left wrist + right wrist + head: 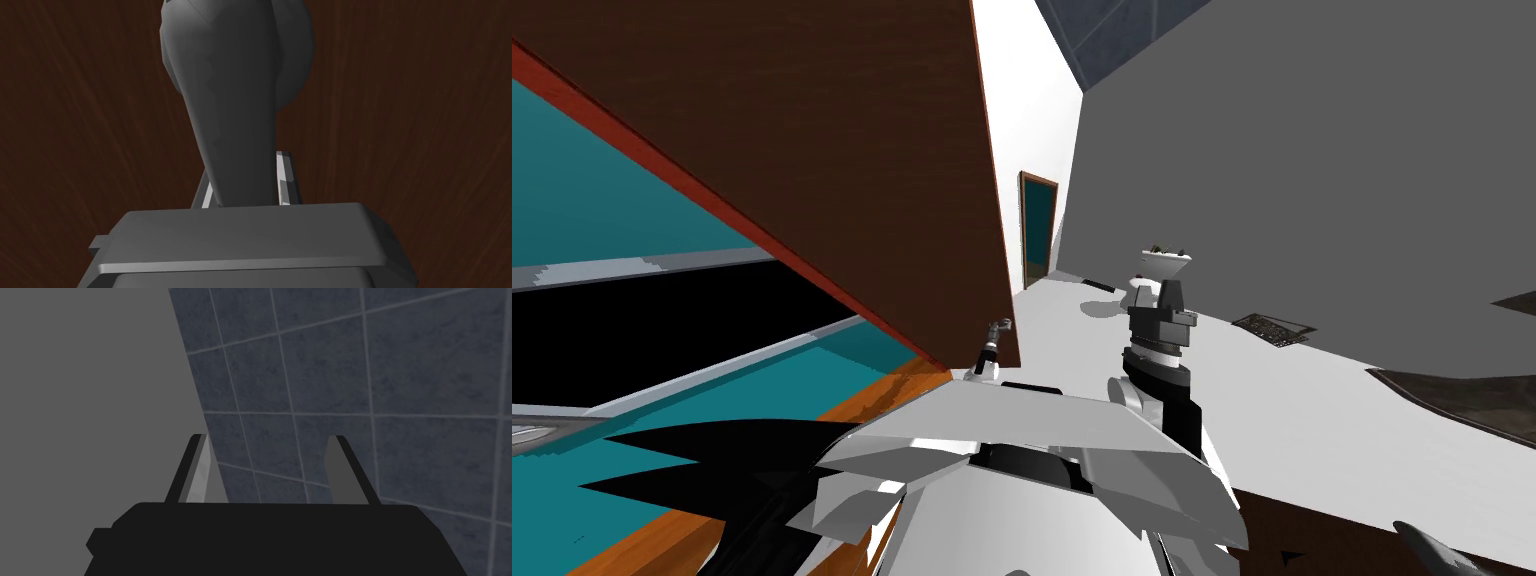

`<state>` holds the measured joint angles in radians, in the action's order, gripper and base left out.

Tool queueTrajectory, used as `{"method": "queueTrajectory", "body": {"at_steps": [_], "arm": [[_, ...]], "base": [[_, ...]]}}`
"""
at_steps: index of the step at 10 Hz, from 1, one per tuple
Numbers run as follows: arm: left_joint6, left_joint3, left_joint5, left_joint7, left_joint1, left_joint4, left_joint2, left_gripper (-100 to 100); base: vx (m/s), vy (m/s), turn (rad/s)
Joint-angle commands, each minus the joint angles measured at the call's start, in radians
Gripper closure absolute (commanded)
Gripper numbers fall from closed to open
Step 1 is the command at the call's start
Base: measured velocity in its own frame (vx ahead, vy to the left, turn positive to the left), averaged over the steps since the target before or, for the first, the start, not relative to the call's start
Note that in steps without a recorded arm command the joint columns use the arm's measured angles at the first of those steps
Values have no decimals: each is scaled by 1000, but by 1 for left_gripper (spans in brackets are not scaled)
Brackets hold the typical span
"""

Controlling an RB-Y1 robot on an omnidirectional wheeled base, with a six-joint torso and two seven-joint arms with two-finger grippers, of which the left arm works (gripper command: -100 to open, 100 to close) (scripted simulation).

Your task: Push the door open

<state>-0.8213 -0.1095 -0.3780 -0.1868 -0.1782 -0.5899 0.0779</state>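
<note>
Left gripper (245,167): your fingers (285,175) clamp the sides of the dark grey lever handle (235,75), its length running straight ahead from them. Dark brown wood-grain door (812,150): directly beyond, facing you, left of centre. Right gripper (265,438): fingers spread, empty, raised right. White floor (1312,400), grey wall (1312,150): far right.

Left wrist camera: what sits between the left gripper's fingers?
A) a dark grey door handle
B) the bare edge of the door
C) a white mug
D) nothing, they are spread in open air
A: the left gripper has its fingers set close against the sides of the dark grey handle, and the brown wood-grain door is right behind it.
</note>
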Motion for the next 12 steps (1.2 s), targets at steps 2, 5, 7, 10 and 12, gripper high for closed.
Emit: {"method": "queueTrajectory", "body": {"at_steps": [2,5,7,10,12], "arm": [[5,32,-16,-9,11,-29,18,100],[2,59,-31,-17,11,-25,19,100],[1,79,-42,-22,10,-23,18,100],[-2,105,-57,-30,10,-20,15,100],[-3,119,-65,-34,9,-18,11,100]], "base": [[150,-66,36],[180,-92,63],[157,-73,62],[180,-93,69],[165,-64,56]]}}
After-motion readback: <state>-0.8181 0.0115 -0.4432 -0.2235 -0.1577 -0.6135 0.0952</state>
